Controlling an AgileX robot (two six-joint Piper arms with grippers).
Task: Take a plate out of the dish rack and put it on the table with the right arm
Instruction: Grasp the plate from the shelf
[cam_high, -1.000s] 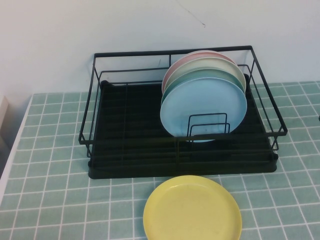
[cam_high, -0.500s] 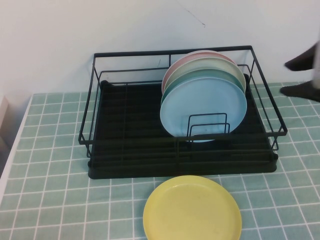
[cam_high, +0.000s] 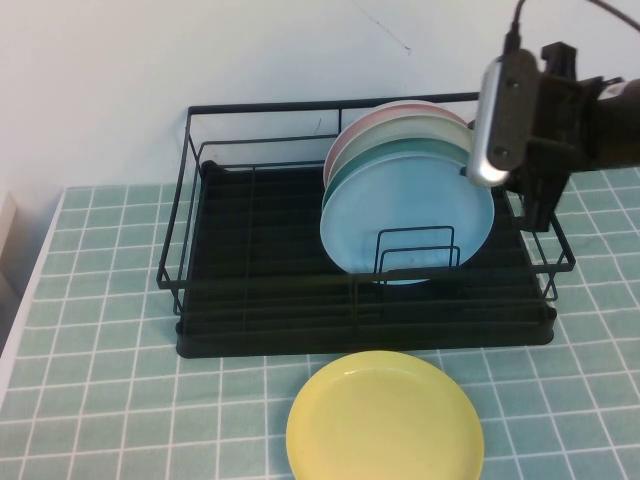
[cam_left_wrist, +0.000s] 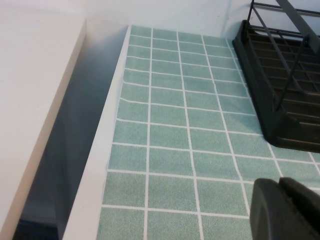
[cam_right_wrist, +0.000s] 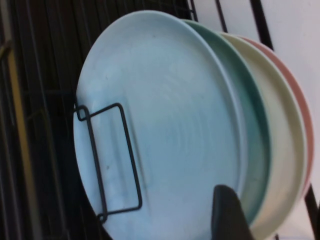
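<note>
Swinging in from the right edge within half a second, my black jointed right arm (cam_high: 545, 130) is now hanging over the large black wire dish rack's (cam_high: 250, 270) right end. My right gripper (cam_right_wrist: 227, 215) is nearing the round light blue plate (cam_high: 405, 215), standing upright at the front of the stack; whether its fingers are apart, I cannot tell. My left gripper (cam_left_wrist: 287, 210) is idling over the pale green tiled table (cam_left_wrist: 170, 125), likewise unreadable.

Black right arm (cam_high: 560, 110) — silver-grey cylinder

Yellow plate (cam_high: 385, 418) cut off; both claws seemingly hidden.
</note>
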